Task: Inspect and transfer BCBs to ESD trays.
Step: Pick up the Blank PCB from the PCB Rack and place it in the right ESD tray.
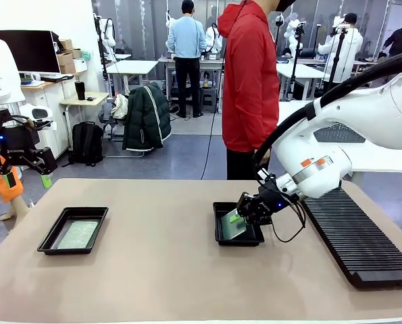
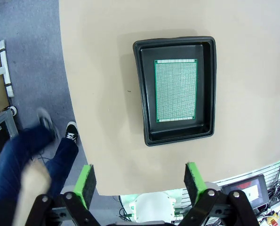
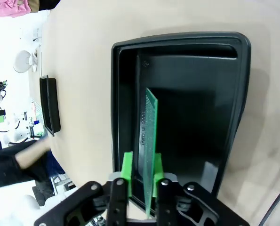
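Note:
An ESD tray lies at the table's left with a BCB flat inside; the left wrist view has that tray and board straight below. My left gripper hangs open and empty, high off the table's left edge, its jaws wide apart. The second ESD tray sits right of centre. My right gripper reaches into it, and a BCB stands tilted there. Up close, this board stands on edge in the tray, between my right gripper's slightly parted pads.
A long black ribbed rack runs along the table's right side. A person in a red jacket stands at the far edge. Someone's legs and shoes are on the floor beside the table's left end. Bare tabletop separates the two trays.

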Tool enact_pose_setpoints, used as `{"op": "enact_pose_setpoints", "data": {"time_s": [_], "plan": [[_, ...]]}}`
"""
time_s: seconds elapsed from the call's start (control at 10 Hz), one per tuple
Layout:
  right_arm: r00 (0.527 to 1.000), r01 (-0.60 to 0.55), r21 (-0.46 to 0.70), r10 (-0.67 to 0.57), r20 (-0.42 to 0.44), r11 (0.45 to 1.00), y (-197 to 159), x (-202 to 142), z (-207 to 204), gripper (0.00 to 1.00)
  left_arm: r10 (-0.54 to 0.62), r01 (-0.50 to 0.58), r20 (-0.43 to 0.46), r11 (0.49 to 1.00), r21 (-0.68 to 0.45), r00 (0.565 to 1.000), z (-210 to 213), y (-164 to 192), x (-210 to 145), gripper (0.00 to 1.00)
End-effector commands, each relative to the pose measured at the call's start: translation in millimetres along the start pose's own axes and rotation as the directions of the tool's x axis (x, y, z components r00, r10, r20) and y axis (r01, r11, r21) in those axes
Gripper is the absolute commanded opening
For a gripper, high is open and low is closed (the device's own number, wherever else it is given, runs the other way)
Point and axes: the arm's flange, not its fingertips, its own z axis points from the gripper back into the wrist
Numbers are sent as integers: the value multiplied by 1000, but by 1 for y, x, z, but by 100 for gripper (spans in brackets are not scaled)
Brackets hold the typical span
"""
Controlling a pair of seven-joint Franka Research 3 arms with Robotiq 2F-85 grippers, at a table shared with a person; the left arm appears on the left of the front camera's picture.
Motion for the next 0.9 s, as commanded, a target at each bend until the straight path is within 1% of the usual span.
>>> {"op": "enact_pose_setpoints", "data": {"time_s": [0.0,0.1,0.2,0.3,0.4,0.5,0.6,0.7,0.8], "plan": [[1000,6,-82,-4,28,997,17,-3,6,41,-5,5,13,1000,-1,1000,-2,1,-1,100],[999,3,-113,2,38,994,22,-4,9,57,-5,5,13,1000,-1,1000,-2,1,-1,100],[999,-7,-152,14,45,988,29,-4,13,61,-5,5,13,1000,-1,1000,-2,1,-1,100],[998,-29,-197,40,55,980,35,-4,17,76,-5,5,13,1000,-1,1000,-2,1,-1,100],[996,-27,-259,47,72,966,43,-4,21,65,-5,5,13,1000,-1,1000,-2,1,-1,100],[995,-30,-318,60,85,948,50,-3,26,96,-5,5,13,1000,-1,1000,-2,1,-1,100],[993,-39,-380,76,85,924,56,-2,31,84,-5,5,13,1000,-1,1000,-2,1,-1,100],[994,-45,-424,83,73,905,60,-3,36,100,-5,5,13,1000,-1,1000,-2,1,-1,100],[993,-48,-478,94,74,877,65,-4,42,100,-5,5,13,1000,-1,1000,-2,1,-1,100]]}}
